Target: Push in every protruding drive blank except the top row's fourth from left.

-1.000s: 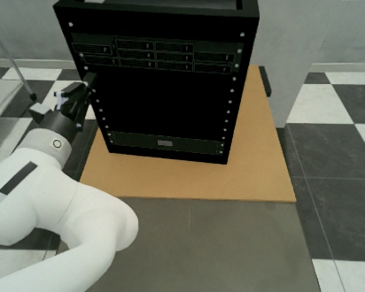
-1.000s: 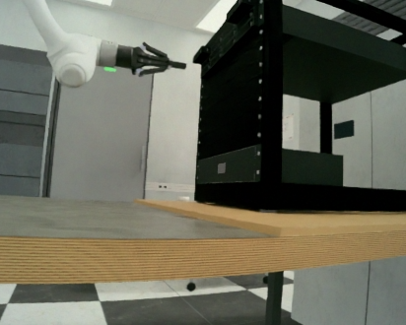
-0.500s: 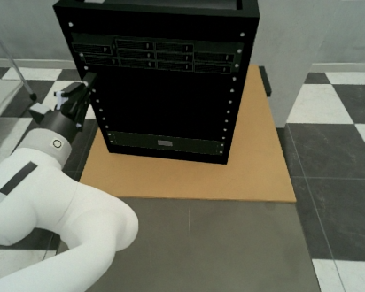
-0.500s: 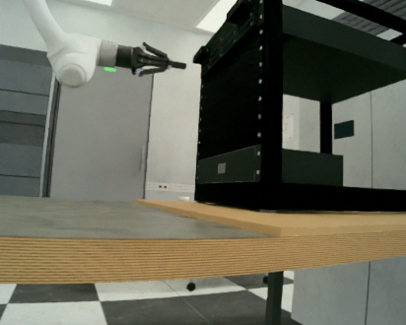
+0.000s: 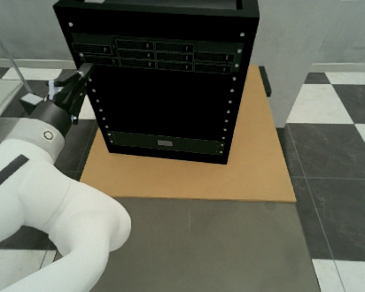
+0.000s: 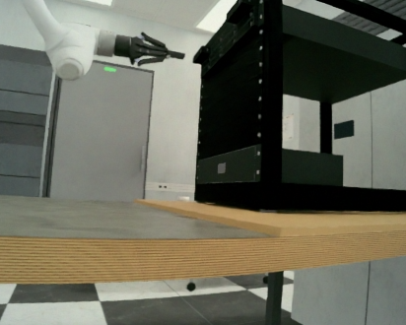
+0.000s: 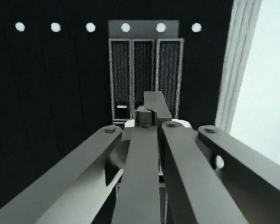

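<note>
Pictured with jaws closed on the Robotiq gripper (image 5: 89,68) (image 6: 183,55) (image 7: 152,107), just off the front of the upright black rack (image 5: 160,102) (image 6: 271,123) (image 7: 41,75), near its left edge. Seen high on that front: rows of drive blanks (image 5: 174,55) (image 6: 228,36) (image 7: 122,75). Seen beneath: a tan board (image 5: 253,177) (image 6: 262,224).

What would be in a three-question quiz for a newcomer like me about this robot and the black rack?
1. True or false: the gripper is holding a drive blank.
2. Which material does the board under the rack look like? A: glass. B: wood. C: red cloth.
3. Fill in the gap: facing the rack, the robot's arm reaches in from the ____ side.

Key: 1 false; 2 B; 3 left
</note>
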Robot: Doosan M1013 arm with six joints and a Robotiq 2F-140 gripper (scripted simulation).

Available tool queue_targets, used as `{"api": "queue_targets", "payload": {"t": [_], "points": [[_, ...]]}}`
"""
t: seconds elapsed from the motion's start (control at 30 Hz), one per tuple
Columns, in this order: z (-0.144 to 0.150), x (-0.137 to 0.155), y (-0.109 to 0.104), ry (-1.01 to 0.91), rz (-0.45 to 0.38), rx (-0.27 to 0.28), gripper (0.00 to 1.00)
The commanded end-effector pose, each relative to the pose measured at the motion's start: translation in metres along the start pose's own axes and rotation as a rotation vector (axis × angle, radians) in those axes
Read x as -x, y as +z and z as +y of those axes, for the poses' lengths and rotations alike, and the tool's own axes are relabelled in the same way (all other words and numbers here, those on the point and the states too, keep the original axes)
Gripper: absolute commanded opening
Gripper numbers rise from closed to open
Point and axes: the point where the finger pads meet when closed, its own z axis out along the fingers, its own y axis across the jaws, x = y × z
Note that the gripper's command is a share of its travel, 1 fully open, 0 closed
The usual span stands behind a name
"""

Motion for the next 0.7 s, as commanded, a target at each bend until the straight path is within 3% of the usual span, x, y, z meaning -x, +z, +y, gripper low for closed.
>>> {"api": "queue_targets", "payload": {"t": [0.0,0.17,0.37,0.67], "points": [[0.017,-0.004,-0.003,0.002,0.005,0.003,0.10],[0.018,-0.004,0.001,0.002,0.005,0.003,0.10],[0.018,-0.004,0.032,0.002,0.005,0.003,0.10],[0.018,-0.004,0.036,0.002,0.005,0.003,0.10]]}}
